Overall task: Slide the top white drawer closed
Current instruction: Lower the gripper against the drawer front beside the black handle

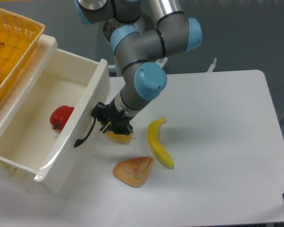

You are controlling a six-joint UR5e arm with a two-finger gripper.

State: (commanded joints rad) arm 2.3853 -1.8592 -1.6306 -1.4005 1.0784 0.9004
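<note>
Your top white drawer (47, 118) stands pulled out at nine o'clock, a red pepper (60, 116) inside. Your gripper (109, 124) sits just beside its black handle (86, 130); I cannot tell how far its fingers are spread.

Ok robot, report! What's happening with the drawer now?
Gripper right by the handle, open or shut unclear. Top drawer wide open, red pepper inside. Yellow fruit sits under the gripper.
</note>
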